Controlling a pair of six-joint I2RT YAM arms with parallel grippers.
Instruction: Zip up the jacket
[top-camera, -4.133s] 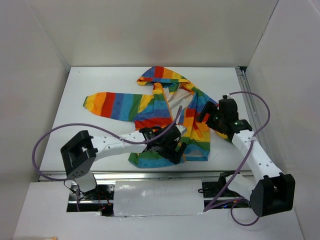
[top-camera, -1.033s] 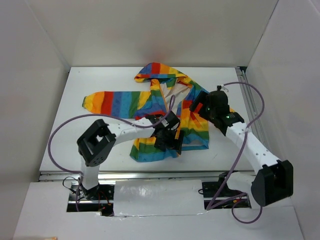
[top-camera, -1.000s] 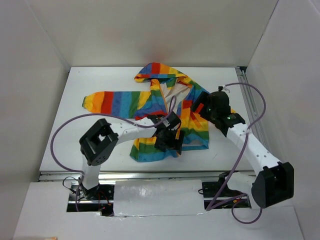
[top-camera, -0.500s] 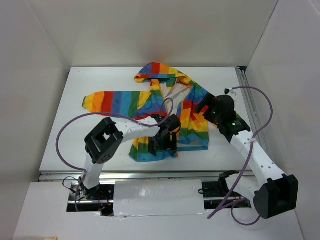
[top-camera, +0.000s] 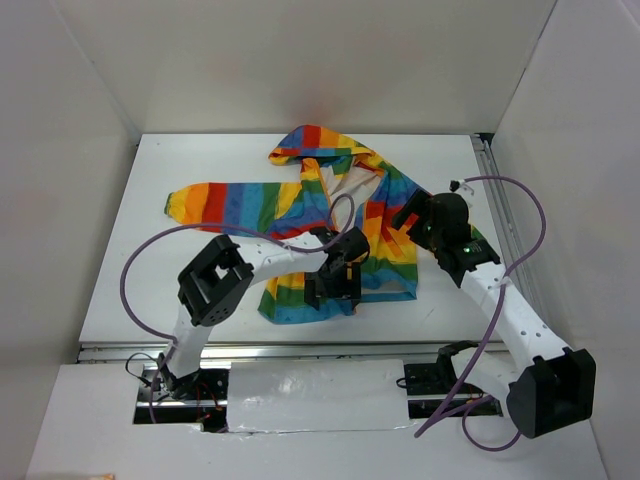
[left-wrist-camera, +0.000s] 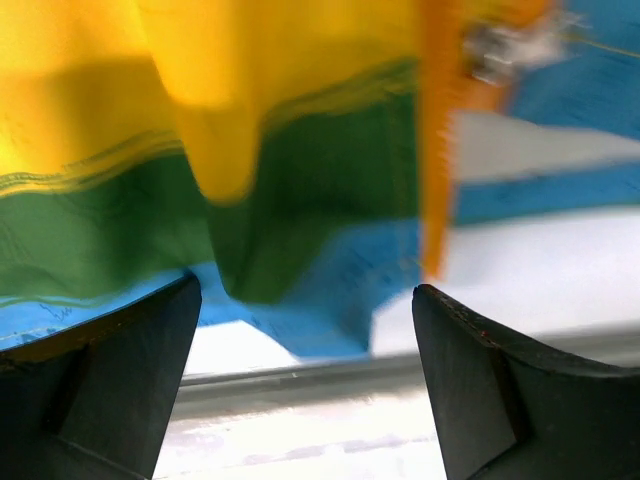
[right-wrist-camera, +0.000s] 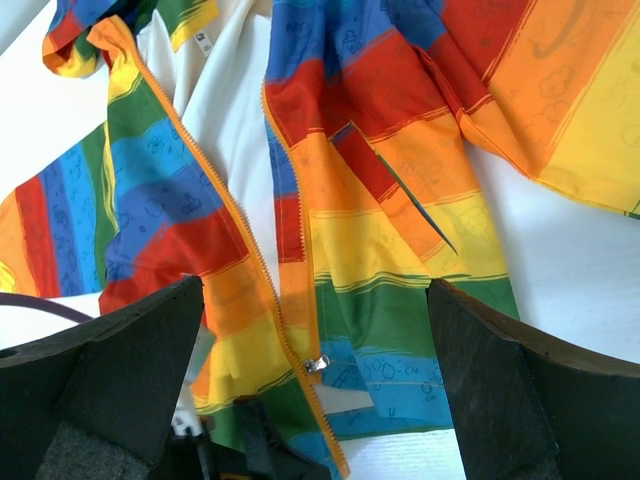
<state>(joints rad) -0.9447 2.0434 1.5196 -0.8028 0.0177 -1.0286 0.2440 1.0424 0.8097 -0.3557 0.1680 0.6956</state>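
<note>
Loosely rumpled, the rainbow-striped fabric jacket (top-camera: 305, 205) lies open, unzipped.

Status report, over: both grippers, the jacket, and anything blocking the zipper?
Left gripper open at the jacket hem. Right gripper open, above the jacket. Zipper unzipped, slider low near the hem. Nothing else lies on it.

Soft matt cloth jacket (top-camera: 330, 205), smooth white table (top-camera: 180, 170), matt black plastic left pincer (left-wrist-camera: 300, 390)
</note>
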